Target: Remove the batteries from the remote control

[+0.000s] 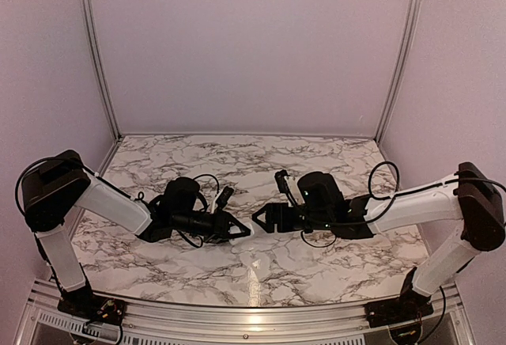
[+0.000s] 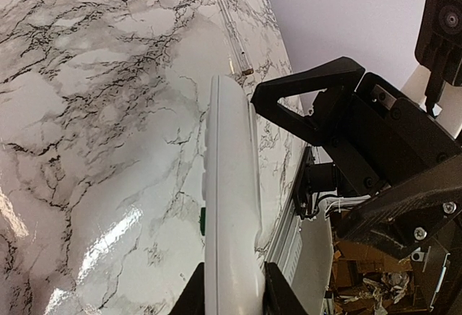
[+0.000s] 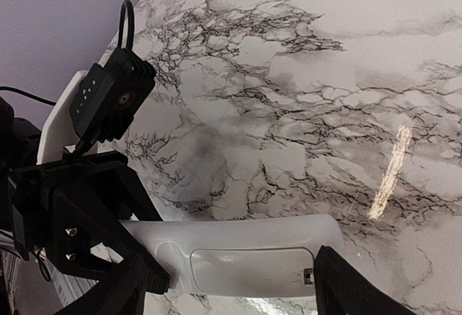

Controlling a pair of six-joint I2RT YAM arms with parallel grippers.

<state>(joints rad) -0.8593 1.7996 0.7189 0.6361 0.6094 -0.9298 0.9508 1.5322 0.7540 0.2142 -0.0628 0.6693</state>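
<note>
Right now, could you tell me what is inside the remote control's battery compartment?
Nothing inside shows: the white cover sits closed on the remote control, which the left hand grips. Any batteries are hidden beneath it.

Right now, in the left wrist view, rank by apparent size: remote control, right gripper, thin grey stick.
1. right gripper
2. remote control, enlarged by nearness to the camera
3. thin grey stick, farthest from the camera

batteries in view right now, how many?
0. None on the table in any view. The remote, held by the left gripper, has its cover on, so any batteries would be hidden inside.
</note>
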